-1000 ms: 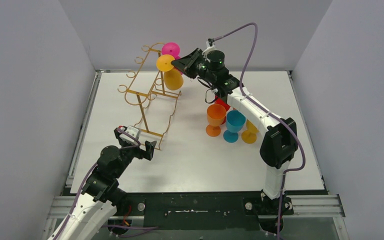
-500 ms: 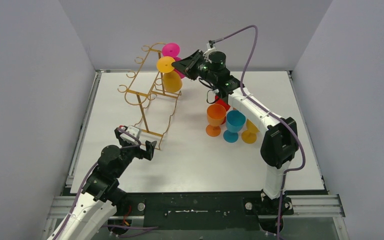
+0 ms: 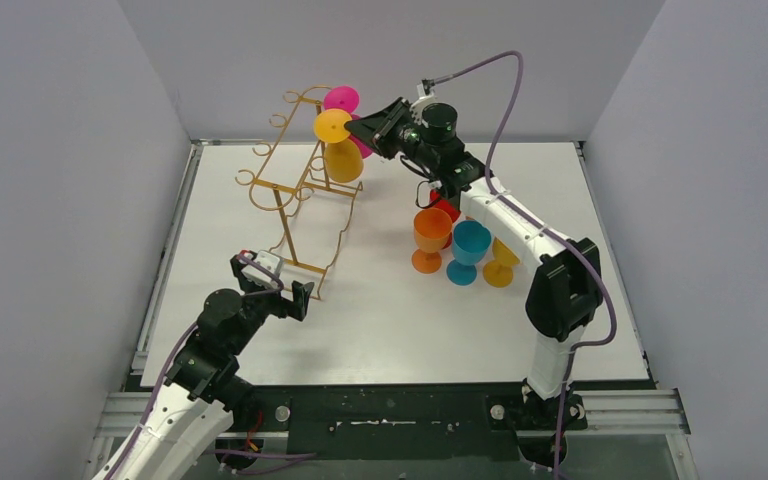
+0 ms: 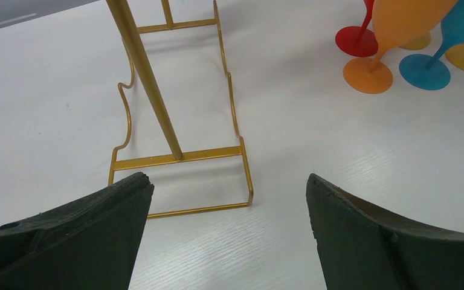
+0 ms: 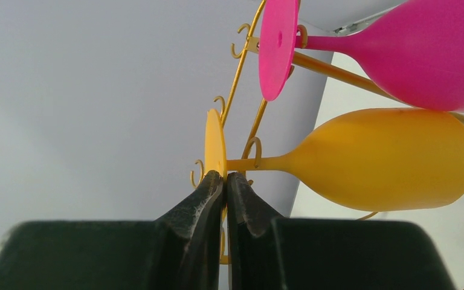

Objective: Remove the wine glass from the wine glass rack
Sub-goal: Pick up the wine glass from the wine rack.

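The gold wire wine glass rack (image 3: 295,185) stands at the table's back left. A yellow wine glass (image 3: 340,150) hangs upside down from a hook arm, a pink wine glass (image 3: 342,99) behind it. My right gripper (image 3: 357,126) is shut on the edge of the yellow glass's round foot (image 5: 214,145); its stem still passes through a curled hook (image 5: 255,148). The pink glass (image 5: 411,51) hangs just above it. My left gripper (image 4: 226,187) is open and empty, well above the table just in front of the rack's base loop (image 4: 184,158).
Several glasses stand on the table right of the rack under my right arm: orange (image 3: 430,238), teal (image 3: 468,250), yellow (image 3: 500,265) and red (image 3: 444,208). Grey walls close in at the left, back and right.
My right gripper has shifted slightly up and right with the yellow glass's foot in it; the glass has swung a little. The left arm has not moved.
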Controlling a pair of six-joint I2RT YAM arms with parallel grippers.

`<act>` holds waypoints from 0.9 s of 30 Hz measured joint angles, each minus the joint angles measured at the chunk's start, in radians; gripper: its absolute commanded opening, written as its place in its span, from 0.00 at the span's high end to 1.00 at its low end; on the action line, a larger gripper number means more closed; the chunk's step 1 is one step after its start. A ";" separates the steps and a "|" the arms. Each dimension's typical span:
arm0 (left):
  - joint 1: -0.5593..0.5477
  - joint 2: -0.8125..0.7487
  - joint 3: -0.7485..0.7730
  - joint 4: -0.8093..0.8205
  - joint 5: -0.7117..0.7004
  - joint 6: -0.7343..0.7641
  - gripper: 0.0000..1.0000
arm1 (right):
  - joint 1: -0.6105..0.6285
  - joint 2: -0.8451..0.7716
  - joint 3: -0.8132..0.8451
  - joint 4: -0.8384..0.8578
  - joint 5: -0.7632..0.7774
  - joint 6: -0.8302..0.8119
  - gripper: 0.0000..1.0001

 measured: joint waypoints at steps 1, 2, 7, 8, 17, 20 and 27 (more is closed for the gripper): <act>0.000 0.001 0.000 0.000 0.000 0.000 0.03 | 0.000 -0.002 -0.002 0.004 0.000 0.003 1.00; 0.000 0.001 0.000 0.000 0.000 0.000 0.03 | 0.000 -0.002 -0.002 0.008 0.000 0.005 1.00; 0.000 0.001 0.000 0.000 0.000 0.000 0.03 | 0.000 -0.004 -0.013 0.021 0.002 0.011 1.00; 0.000 0.001 0.000 0.000 0.000 0.000 0.03 | 0.000 -0.006 -0.019 0.021 0.003 0.013 1.00; 0.000 0.004 0.000 0.000 0.000 0.000 0.03 | 0.000 -0.029 -0.048 0.023 0.010 0.002 1.00; 0.000 0.005 0.000 0.000 0.000 0.000 0.03 | 0.000 -0.035 -0.048 0.023 0.010 0.000 1.00; 0.000 0.006 0.000 0.000 0.000 0.000 0.03 | -0.006 -0.045 -0.059 0.024 0.010 0.002 1.00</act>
